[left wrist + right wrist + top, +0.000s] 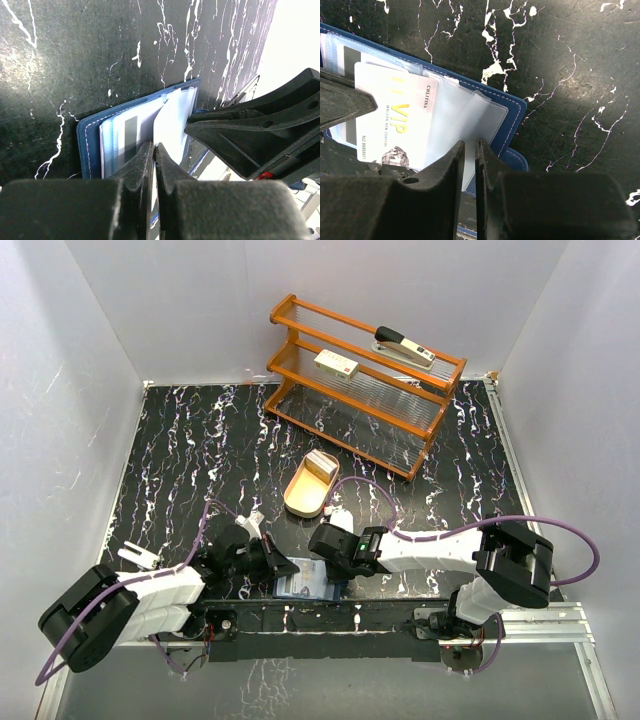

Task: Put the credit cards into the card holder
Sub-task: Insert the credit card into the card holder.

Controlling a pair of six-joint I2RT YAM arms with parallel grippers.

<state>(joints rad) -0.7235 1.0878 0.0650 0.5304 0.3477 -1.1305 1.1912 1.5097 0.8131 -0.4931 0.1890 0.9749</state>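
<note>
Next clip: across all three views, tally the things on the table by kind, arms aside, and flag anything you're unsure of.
Wooden rack: 1
Stapler: 1
Box with red label: 1
Oval tray: 1
Card holder: 1
Credit cards: 2 sure, the VIP card and a striped card, both at the holder; pale bits elsewhere are too small to tell.
Total: 7

White walls (200, 300) enclosed a black, white-veined table (180, 460); an orange rack (365, 390) stood at one o'clock.

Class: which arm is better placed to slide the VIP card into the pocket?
Left. The left gripper pinches the VIP card; the right gripper seems to hold a pocket of the card holder.
</note>
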